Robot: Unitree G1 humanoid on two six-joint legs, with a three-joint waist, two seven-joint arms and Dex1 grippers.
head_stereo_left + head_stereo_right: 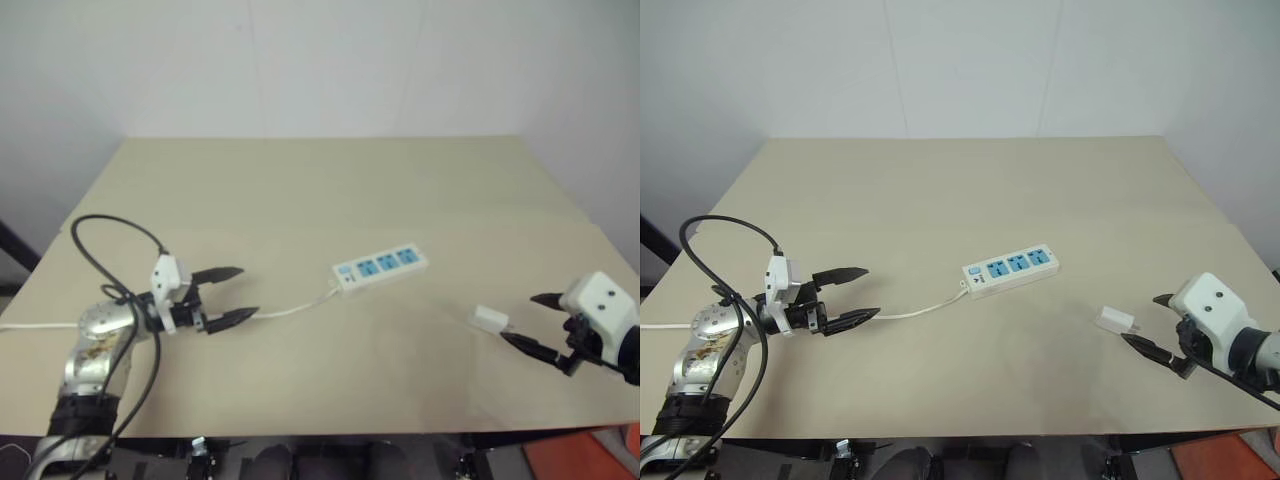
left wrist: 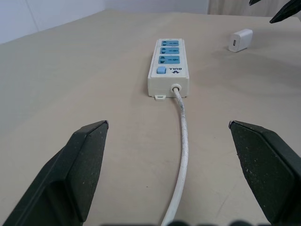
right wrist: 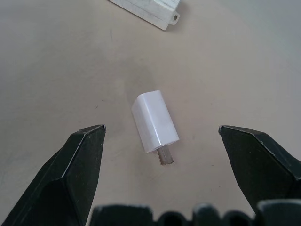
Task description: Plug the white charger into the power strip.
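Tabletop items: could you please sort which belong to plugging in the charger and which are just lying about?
Part of the job:
- white charger, lying loose, prongs showing
- power strip, three blue sockets free
- right pincer, open beside the charger

Just there:
- strip's cord
- beige table

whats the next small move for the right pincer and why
Probably lower the right pincer around the white charger and close. Its fingers stand open either side of the charger, which lies loose on the table, apart from the power strip.

Soft, even lighting; faint shadows, slight haze.
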